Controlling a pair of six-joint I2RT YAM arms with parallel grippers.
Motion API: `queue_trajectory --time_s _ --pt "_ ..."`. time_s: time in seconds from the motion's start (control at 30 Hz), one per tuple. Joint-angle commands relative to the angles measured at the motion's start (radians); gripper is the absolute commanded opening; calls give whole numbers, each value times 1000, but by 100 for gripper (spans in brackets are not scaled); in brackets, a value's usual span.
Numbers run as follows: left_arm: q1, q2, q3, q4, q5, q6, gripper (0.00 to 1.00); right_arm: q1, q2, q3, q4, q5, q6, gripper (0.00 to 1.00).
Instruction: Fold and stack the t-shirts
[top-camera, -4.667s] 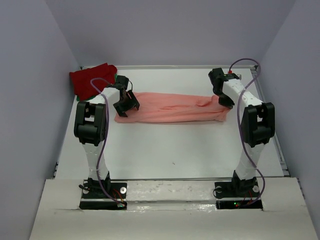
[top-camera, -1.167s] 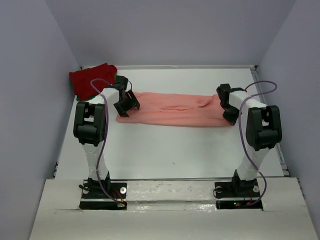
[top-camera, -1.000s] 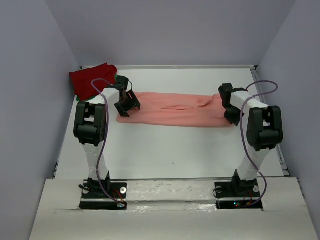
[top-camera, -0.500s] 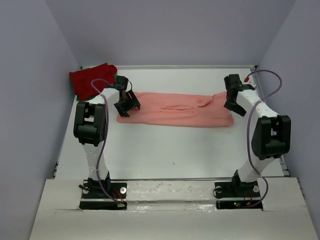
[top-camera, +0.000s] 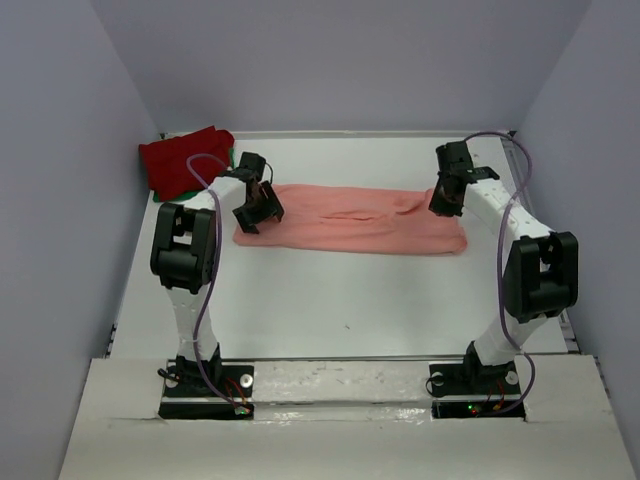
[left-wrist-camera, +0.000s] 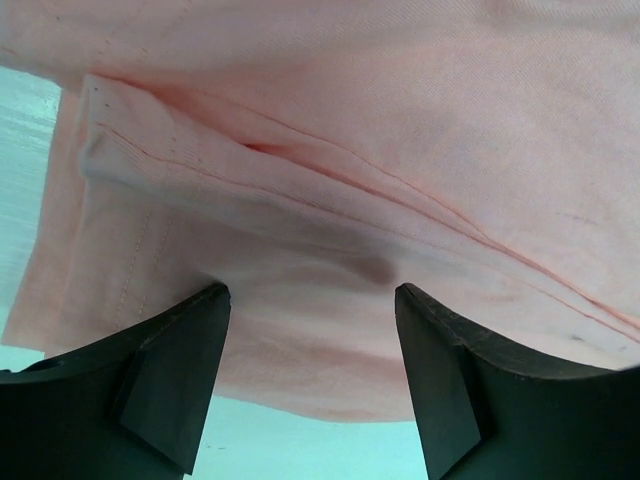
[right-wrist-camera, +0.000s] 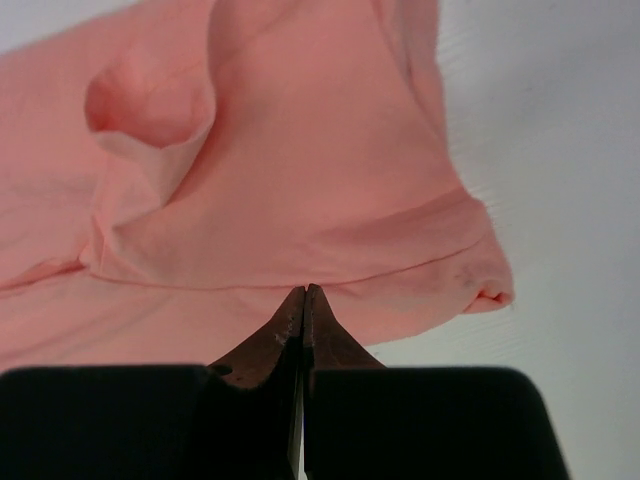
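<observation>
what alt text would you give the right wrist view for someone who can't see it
The right gripper, jaws shut to a point, hangs over a salmon-pink t-shirt spread on a white table. Its tips meet at a folded edge; no cloth is pinched.

The salmon-pink t-shirt (top-camera: 350, 220) lies flat on the bench (top-camera: 330, 300) as a long, narrow band running left to right, folded lengthwise, with layered hems and a puckered fold near its right end. The dark red t-shirt (top-camera: 182, 160) sits bunched in the far left corner.
</observation>
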Motion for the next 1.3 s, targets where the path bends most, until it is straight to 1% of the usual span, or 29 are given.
queue_trajectory --time_s 0.0,0.03,0.13,0.17,0.3,0.4,0.5,0.6,0.67,0.7,0.73,0.83,0.87,1.03,1.27 --pt "-44 -41 14 -48 -179 62 80 58 2 -59 70 -129 -60 0" --pt "-50 -61 26 -67 -234 82 80 59 2 -65 76 -147 -69 0" --pt "-73 -67 103 -128 -322 110 78 68 6 -87 76 -168 -58 0" --pt "-76 -64 130 -139 -333 113 78 68 8 -91 77 -170 -60 0" --pt "-80 -59 156 -168 -359 120 77 68 31 -90 77 -173 -63 0" --pt "-86 -64 155 -194 -405 96 78 68 45 -87 76 -191 -75 0" --pt "-107 -110 120 -173 -452 85 78 68 57 -84 77 -187 -75 0" --pt "-112 -115 124 -160 -437 93 77 68 63 -81 76 -180 -74 0" --pt "-113 -101 138 -163 -430 107 61 68 66 -79 77 -183 -72 0" --pt "-115 -96 153 -162 -425 113 49 68 65 -78 79 -183 -69 0" --pt "-116 -95 164 -165 -419 122 29 68 65 -75 80 -183 -71 0" --pt "-129 -104 190 -165 -420 134 5 68 66 -73 82 -177 -74 0" --pt "-130 -105 196 -166 -425 139 0 68 65 -73 80 -177 -75 0" --pt "-130 -67 233 -186 -394 160 0 68 79 -76 73 -125 -58 0" --pt "-130 22 296 -219 -333 166 0 68 128 -32 2 -47 -11 0"
